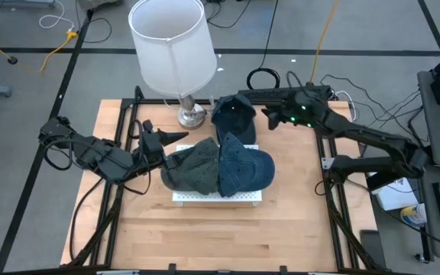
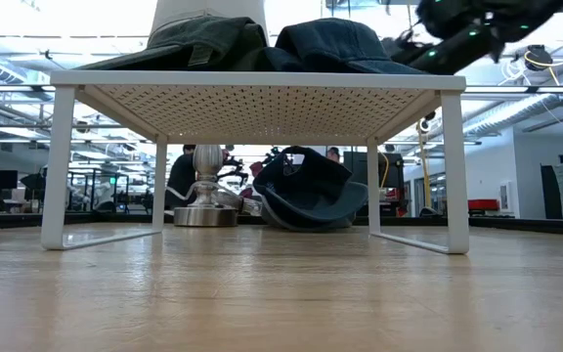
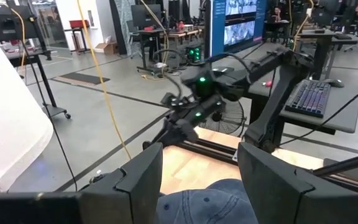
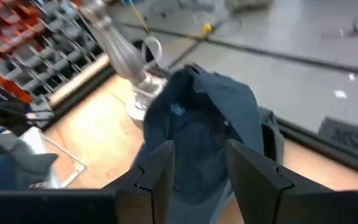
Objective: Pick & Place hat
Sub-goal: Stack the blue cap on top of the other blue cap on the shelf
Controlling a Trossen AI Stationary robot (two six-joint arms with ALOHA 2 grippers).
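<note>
- My left gripper (image 1: 180, 137) hangs by the rack's (image 1: 217, 197) left end, fingers spread and holding nothing; it should wait there and stay out of the way
- Next comes the olive cap (image 1: 192, 166), on top of the rack with the blue cap (image 1: 244, 166) touching it on the right; I judge those two placed, so I leave them alone
- Behind the rack stands the lamp (image 1: 172, 47), its metal base (image 1: 191, 115) just beside the third hat (image 1: 234, 119), which rests on the table against the back edge, dark blue and tilted up on its brim
- My right gripper (image 1: 270, 116) hovers at that hat's right side, fingers partly apart with the cloth showing between them in the wrist view; nothing is pinched yet
- To do this well I should push in over the crown, keep clear of the lamp base, and close on a firm fold near the brim, not loose cloth
- Then I lift high enough to clear the rack's edge and both caps before carrying it across; where free room remains on the rack I cannot tell
</note>
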